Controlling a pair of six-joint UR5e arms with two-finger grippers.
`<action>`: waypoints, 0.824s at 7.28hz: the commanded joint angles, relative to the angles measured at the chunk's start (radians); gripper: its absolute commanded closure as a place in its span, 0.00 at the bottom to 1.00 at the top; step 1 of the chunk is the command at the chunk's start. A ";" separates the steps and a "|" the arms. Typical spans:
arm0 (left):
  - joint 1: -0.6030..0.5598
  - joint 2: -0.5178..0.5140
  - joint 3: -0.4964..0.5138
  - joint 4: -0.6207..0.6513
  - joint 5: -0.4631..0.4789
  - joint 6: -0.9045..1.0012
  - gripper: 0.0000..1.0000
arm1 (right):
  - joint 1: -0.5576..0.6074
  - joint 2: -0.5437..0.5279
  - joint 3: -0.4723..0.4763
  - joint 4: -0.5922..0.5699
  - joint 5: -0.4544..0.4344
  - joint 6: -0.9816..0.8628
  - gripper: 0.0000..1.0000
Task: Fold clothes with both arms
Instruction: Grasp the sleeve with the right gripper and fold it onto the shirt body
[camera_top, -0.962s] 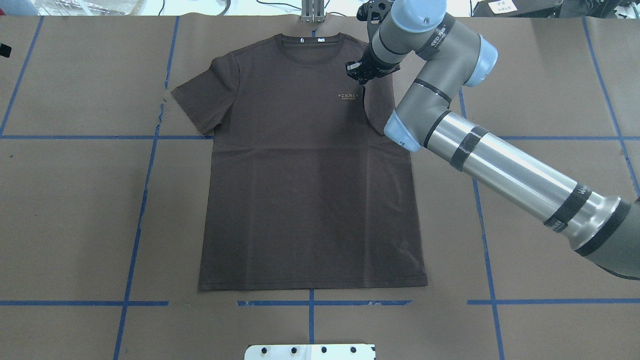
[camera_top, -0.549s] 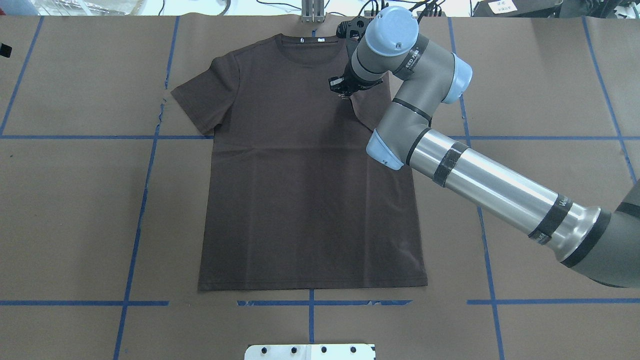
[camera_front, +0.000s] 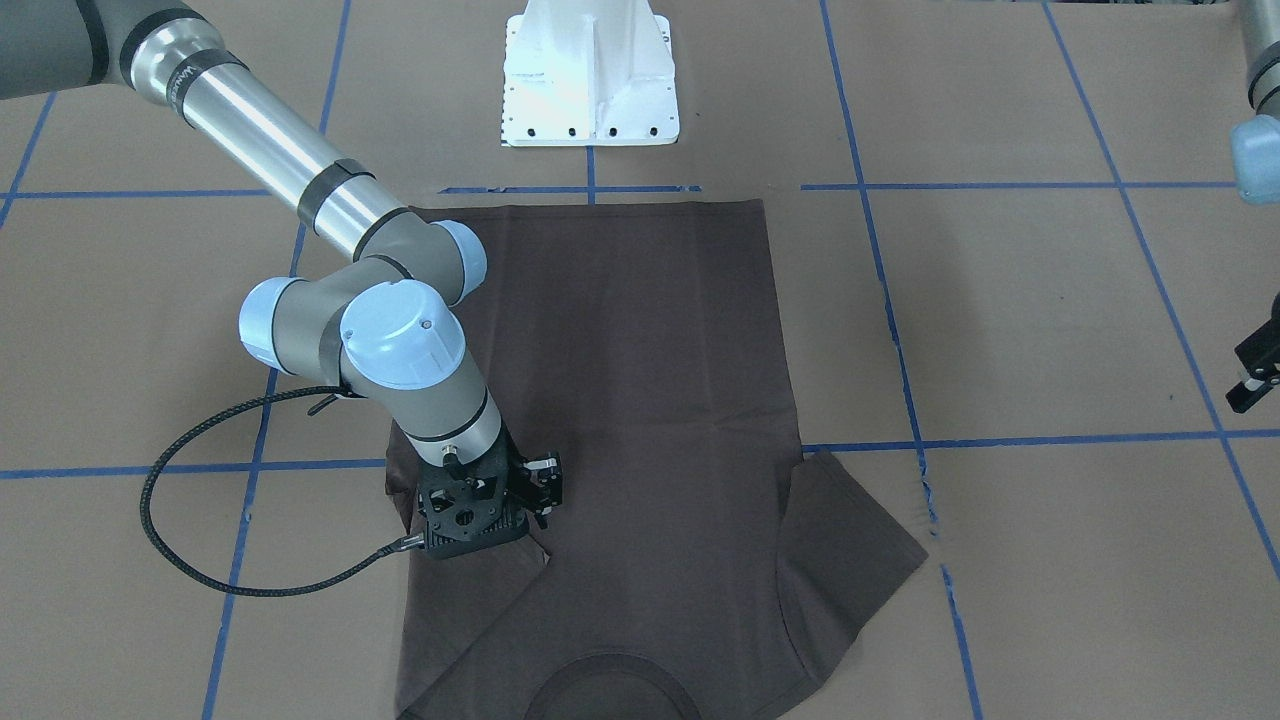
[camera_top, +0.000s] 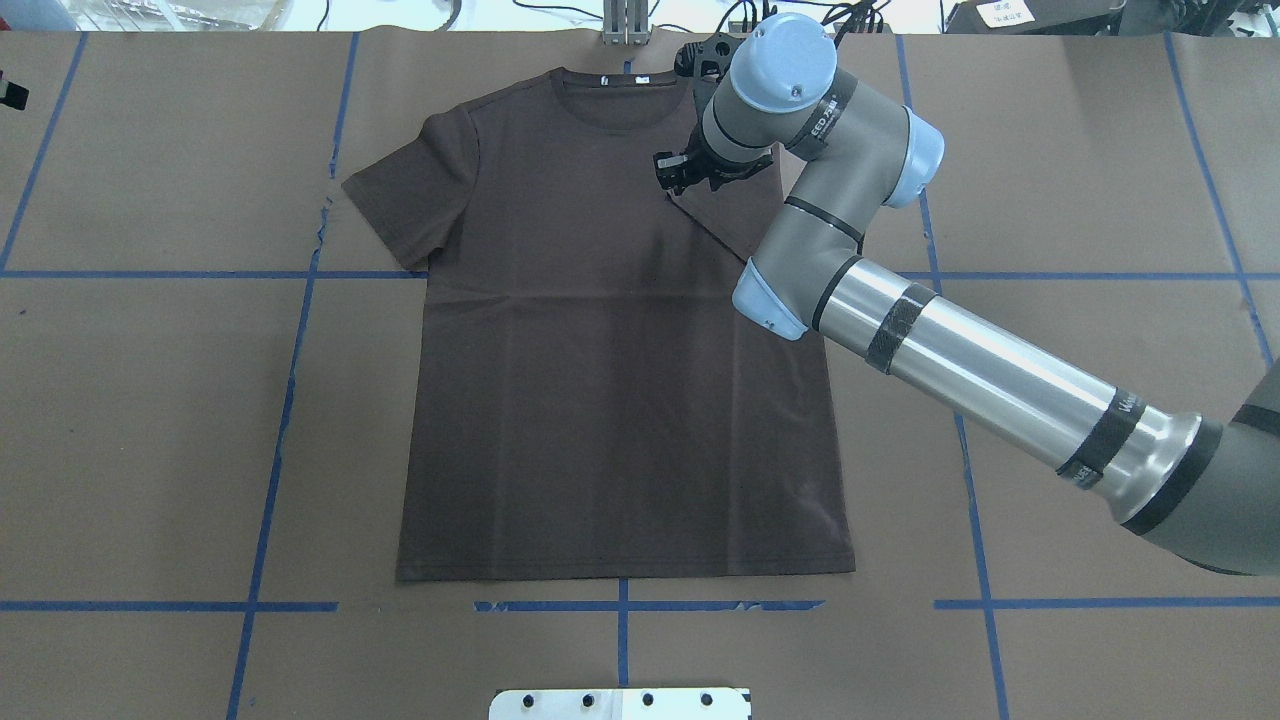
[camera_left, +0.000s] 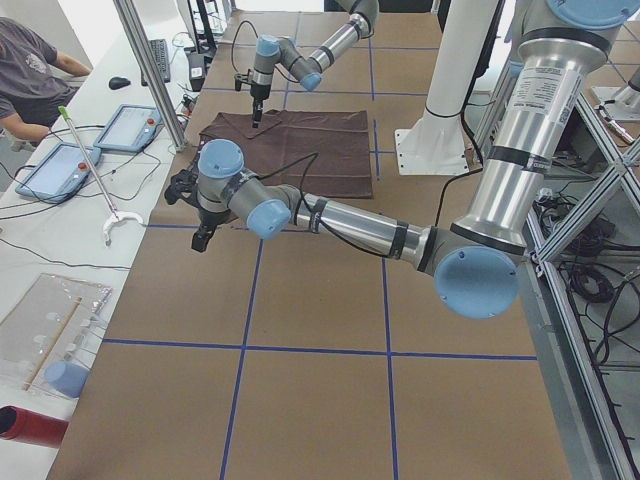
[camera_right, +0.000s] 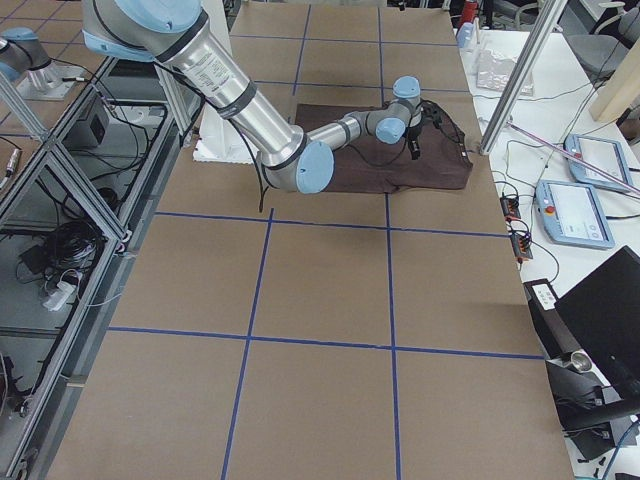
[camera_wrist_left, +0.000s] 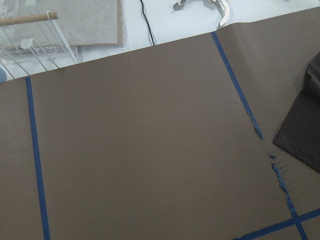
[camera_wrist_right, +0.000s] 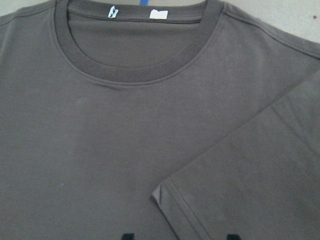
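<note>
- T-shirt (camera_top: 620, 380): dark brown, spread face-up on the surface (camera_top: 150, 400). The collar (camera_wrist_right: 135, 75) and white neck label (camera_wrist_right: 159, 14) lie at the far edge from the robot, the hem towards its base.
- Folded sleeve (camera_wrist_right: 250, 165): the sleeve on the robot's right lies turned inward across the chest. Its hem runs diagonally and its corner rests loose on the fabric.
- Flat sleeve (camera_top: 405, 190): the other sleeve lies spread outward on the paper.
- Right pincer (camera_top: 685, 175): poised directly above the folded sleeve's corner. In the wrist view the two fingertips (camera_wrist_right: 127, 235) stand wide apart with nothing between them, so it is released.
- Right arm (camera_top: 960, 350): reaches diagonally over the shirt's right edge.
- Left pincer (camera_front: 1255, 375): hangs over bare paper well clear of the flat sleeve; whether it is spread or clenched cannot be told.
- Margins: bare brown paper crossed by blue tape lines (camera_top: 270, 450) on both sides. A white pedestal (camera_front: 590, 80) stands beyond the hem.
</note>
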 joint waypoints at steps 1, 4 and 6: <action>0.114 -0.082 0.065 -0.037 0.136 -0.166 0.00 | 0.051 -0.004 0.087 -0.263 0.146 0.029 0.00; 0.331 -0.124 0.178 -0.281 0.349 -0.546 0.00 | 0.166 -0.159 0.321 -0.499 0.370 -0.201 0.00; 0.463 -0.191 0.250 -0.307 0.516 -0.690 0.00 | 0.170 -0.223 0.394 -0.519 0.371 -0.256 0.00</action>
